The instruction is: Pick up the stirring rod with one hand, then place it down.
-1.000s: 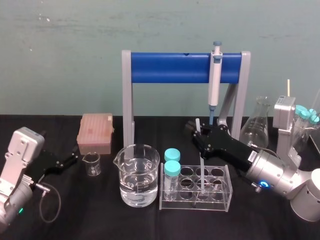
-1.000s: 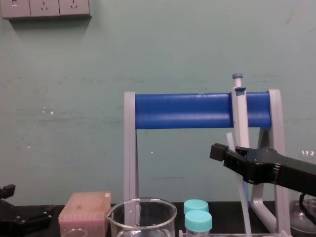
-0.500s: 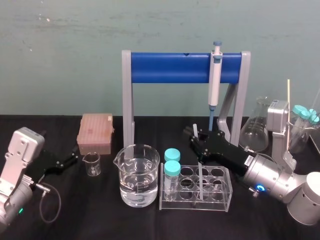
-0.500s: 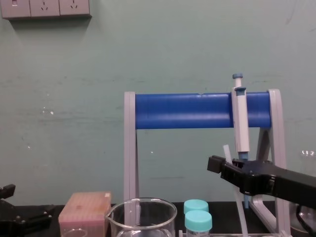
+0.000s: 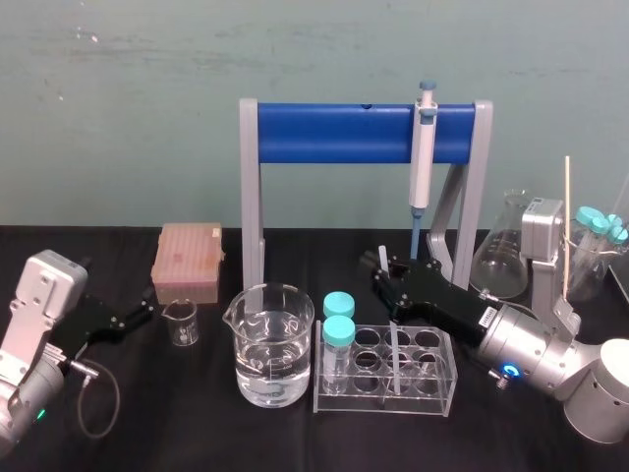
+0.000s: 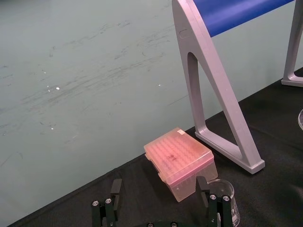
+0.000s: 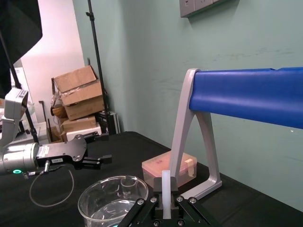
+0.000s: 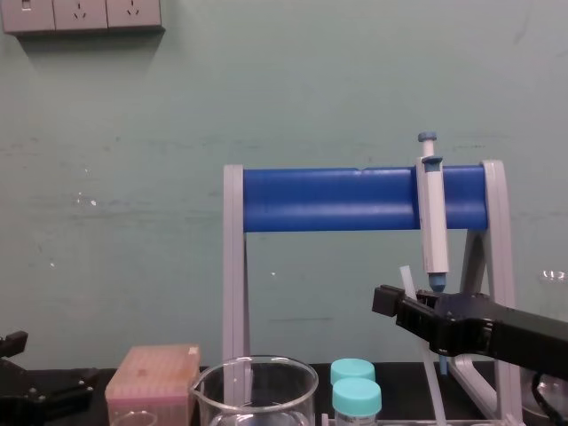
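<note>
Right gripper [image 5: 388,280]: mine, reaching in from the right over the rack [image 5: 444,379], its jaws clamped on the upper part of the stirring rod [image 5: 382,260].
Stirring rod: one; it stands nearly upright, with its top end above my fingers and its lower end down in a well of the rack's middle columns.
Reason for the hold: I judge that a high grip keeps my fingers clear of the rack and lets the thin rod hang straight into the well.
Stage: the rod is in hand and partly inside the rack; I cannot tell whether its tip touches the bottom, so the placing is not yet done.
Left gripper [image 5: 142,315]: parked low on the table [image 5: 197,423] at the far left, jaws apart and holding nothing, well away from the work.
Rack contents: two teal-capped tubes [image 5: 338,329] in the left column; the other six wells look free except for the rod.
Beakers: three, a large one [image 5: 270,339] holding clear liquid just beside the rack, a small one [image 5: 181,322] near the left gripper, and one holding teal-capped tubes at the far right, behind the right arm.
Pipette [image 5: 423,157]: one, hanging on the blue stand [image 5: 334,134], behind and above my gripper, apart from it.
Others: one pink tip box [image 5: 187,258]; one conical flask [image 5: 506,251].
</note>
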